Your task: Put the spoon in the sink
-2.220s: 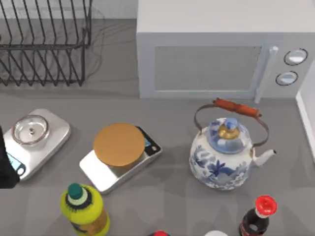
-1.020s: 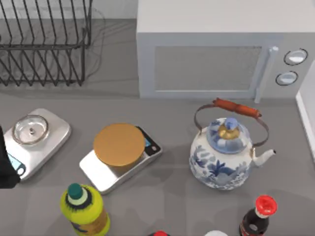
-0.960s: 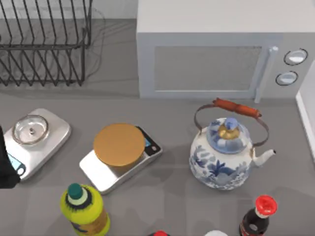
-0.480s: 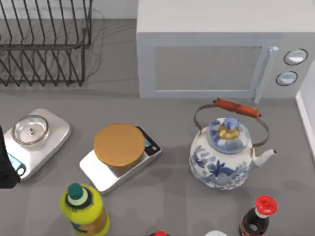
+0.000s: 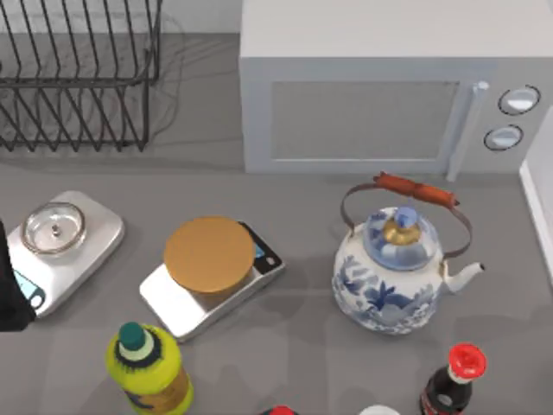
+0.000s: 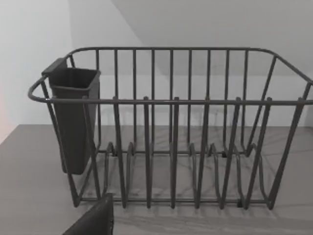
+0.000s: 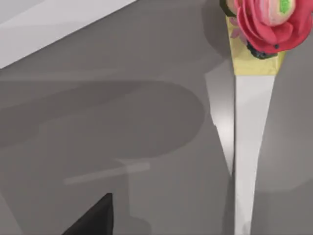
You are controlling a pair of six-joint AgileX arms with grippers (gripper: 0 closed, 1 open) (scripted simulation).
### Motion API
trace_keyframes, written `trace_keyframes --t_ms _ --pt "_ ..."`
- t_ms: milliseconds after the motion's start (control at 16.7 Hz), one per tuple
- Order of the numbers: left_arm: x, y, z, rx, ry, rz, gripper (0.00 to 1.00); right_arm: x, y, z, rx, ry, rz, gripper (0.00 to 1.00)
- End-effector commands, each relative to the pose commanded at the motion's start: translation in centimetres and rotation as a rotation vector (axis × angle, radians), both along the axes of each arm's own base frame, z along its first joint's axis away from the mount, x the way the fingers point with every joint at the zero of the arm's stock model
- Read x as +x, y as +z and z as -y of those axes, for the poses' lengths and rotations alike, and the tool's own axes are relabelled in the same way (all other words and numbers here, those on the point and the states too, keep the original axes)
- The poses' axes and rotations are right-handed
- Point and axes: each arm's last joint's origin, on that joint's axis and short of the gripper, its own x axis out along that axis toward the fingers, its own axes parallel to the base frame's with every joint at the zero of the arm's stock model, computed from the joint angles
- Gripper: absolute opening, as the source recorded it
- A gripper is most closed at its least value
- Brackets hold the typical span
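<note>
Even, diffuse overhead light, no glare. Soft shadows under the kettle [image 5: 393,277] and dish rack [image 6: 171,132]; broad soft shadow across the table [image 7: 98,122]. Edges slightly soft.

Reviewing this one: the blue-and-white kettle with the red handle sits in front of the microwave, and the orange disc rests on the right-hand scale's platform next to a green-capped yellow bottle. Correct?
Yes. In the top view the orange disc rests on the scale at centre-left, the right-hand one of the two. The kettle, microwave and yellow bottle are as you describe.
</note>
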Motion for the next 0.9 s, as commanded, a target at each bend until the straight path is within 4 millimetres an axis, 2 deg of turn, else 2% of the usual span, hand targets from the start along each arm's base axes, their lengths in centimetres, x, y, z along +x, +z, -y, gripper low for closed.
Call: trace_keyframes --t_ms 180,300,600,900 --pt "0.0 0.0 0.0 0.0 0.0 0.0 1.0 -0.1 -3.2 0.0 -0.001 0.001 0.004 1.0" --pt "0.0 0.0 0.0 0.0 0.0 0.0 1.0 -0.4 -4.7 -0.1 0.0 0.0 0.0 1.0" --pt "0.0 0.0 0.0 0.0 0.0 0.0 1.0 -0.5 -5.2 -0.1 0.001 0.0 -0.003 1.0" --pt "0.0 0.0 0.0 0.0 0.0 0.0 1.0 -0.5 -5.2 -0.1 0.001 0.0 -0.003 0.62"
